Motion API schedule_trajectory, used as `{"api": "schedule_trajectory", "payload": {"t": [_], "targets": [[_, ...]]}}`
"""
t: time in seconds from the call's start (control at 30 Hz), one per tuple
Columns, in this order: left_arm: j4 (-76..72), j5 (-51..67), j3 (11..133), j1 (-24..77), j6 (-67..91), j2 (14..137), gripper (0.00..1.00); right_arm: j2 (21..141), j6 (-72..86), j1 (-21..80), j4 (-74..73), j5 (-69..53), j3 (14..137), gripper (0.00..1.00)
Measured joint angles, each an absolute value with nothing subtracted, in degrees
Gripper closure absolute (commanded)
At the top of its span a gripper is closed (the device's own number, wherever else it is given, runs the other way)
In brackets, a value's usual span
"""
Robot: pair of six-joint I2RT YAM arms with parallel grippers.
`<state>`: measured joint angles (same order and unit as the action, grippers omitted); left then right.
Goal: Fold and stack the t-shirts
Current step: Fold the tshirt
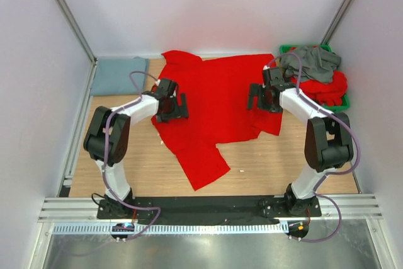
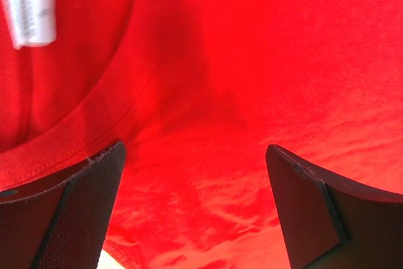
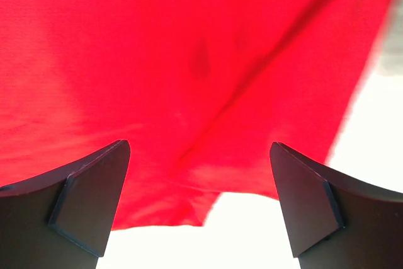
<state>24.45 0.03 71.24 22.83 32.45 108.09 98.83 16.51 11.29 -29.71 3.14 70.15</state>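
A bright red t-shirt (image 1: 217, 96) lies spread on the wooden table, one part trailing toward the near side. My left gripper (image 1: 177, 108) is open over its left edge; the left wrist view shows red cloth (image 2: 208, 92), a neck seam and a white label (image 2: 28, 7) between the spread jaws. My right gripper (image 1: 258, 100) is open over the shirt's right side; the right wrist view shows the red hem (image 3: 189, 92) above the bright table. A dusty blue-grey shirt (image 1: 117, 75) lies folded at the far left. A dark grey shirt (image 1: 312, 62) and more red shirts (image 1: 327, 87) fill the bin.
A green plastic bin (image 1: 285, 49) stands at the far right corner. White walls with metal posts close in the table on three sides. Bare wood (image 1: 277, 165) lies near the arms' bases.
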Motion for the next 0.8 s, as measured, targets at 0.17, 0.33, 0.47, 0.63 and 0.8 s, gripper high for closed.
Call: {"api": "schedule_trajectory", "payload": {"t": [0.17,0.33,0.47,0.63,0.8], "targets": [[20.9,-3.2,61.2,18.1,34.1,100.8,0.05,93.5,19.2,11.3,-29.3,7.5,64.0,0.0],[21.4,-7.5,55.9,14.3,35.3,96.4,0.05,88.8,22.8,11.3,-28.9,9.5,56.1,0.0],[24.0,-7.8,54.0,13.5,35.7,93.8,0.02,84.4,26.1,11.3,-27.0,7.1,48.4,0.02],[30.0,-8.0,54.5,16.3,35.6,88.5,0.0,77.2,30.1,13.4,-25.8,3.1,40.2,0.08],[35.3,-8.0,58.9,18.7,35.5,81.2,0.0,74.4,33.2,19.9,-24.8,1.2,37.1,0.14]]}}
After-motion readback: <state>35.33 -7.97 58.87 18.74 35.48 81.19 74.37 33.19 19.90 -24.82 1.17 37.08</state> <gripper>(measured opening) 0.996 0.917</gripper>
